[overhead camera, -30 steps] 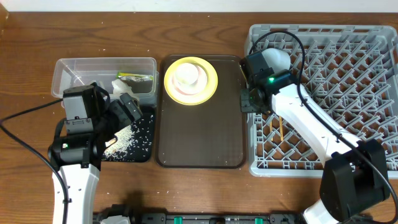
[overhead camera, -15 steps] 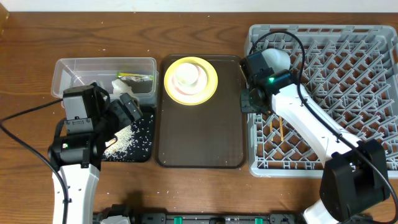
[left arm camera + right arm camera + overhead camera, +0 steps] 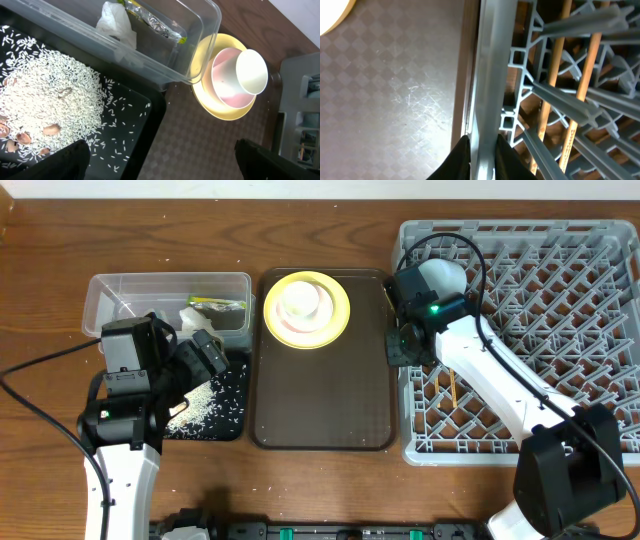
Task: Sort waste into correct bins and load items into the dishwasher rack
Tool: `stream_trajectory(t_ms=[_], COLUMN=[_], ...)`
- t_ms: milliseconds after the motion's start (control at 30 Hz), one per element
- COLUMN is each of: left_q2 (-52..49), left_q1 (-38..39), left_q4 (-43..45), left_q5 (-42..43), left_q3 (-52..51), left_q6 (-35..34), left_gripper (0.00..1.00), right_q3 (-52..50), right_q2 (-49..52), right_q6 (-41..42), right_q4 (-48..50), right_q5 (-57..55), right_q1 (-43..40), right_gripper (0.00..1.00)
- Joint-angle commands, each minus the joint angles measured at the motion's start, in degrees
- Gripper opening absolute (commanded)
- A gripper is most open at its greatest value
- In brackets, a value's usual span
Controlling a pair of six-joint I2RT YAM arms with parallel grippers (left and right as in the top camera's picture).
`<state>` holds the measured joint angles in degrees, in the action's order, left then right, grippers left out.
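Right claw (image 3: 482, 156) straddles the dishwasher rack (image 3: 490, 75) wall, fingers narrowly apart; whether they pinch it, I cannot tell. Chopsticks (image 3: 555, 60) lie just beside it, inside the rack. Left claw (image 3: 170, 162) gapes wide and empty, rice scraps (image 3: 45, 97) ahead of its left finger.

Bright, even light; the plate (image 3: 215, 111) glares ahead of the left gripper (image 3: 162, 152) (fingers (image 3: 65, 161) dark, blurred); the rack (image 3: 487, 75) smears beside the right gripper (image 3: 482, 156).

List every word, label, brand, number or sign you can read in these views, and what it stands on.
No text can be read in any of the three views.
Snack wrapper in the clear tub: it has printing, but it is too blurred to read.
Cup and plate: plain, no lettering visible.
Rack: no label visible.
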<state>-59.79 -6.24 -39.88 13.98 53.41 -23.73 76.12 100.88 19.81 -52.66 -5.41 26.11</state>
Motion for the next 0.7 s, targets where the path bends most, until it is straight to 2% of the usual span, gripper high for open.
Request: stream_trajectory(t_ms=[0,133,267,400,667], left_q2=[-0.1,-0.1,-0.1,0.0,0.0], left_q1=[-0.2,-0.2,-0.2,-0.2,-0.2], left_q4=[0.0,0.0,0.0,0.0,0.0], left_q5=[-0.1,-0.1,-0.1,-0.1,-0.1], left_q3=[1.2,1.2,1.2,1.2,1.2], left_q6=[0.7,0.7,0.7,0.7,0.7], left_gripper=[0.96,0.96,0.96,0.96,0.96], right_q3=[0.5,3.8,8.3,11.9,12.7], right_q2=[0.3,0.3,0.3,0.3,0.4], right_q6=[-3.7,-6.5,-14.5,-16.9,-21.3], right_q4=[1.7,-0.1,-3.9,-3.1,9.9], right_q5=[1.9,-0.7,-0.8,-0.2,11.2], right_q1=[1.2,1.1,1.1,1.2,3.3], right_gripper=[0.18,0.24,0.33,0.31,0.29])
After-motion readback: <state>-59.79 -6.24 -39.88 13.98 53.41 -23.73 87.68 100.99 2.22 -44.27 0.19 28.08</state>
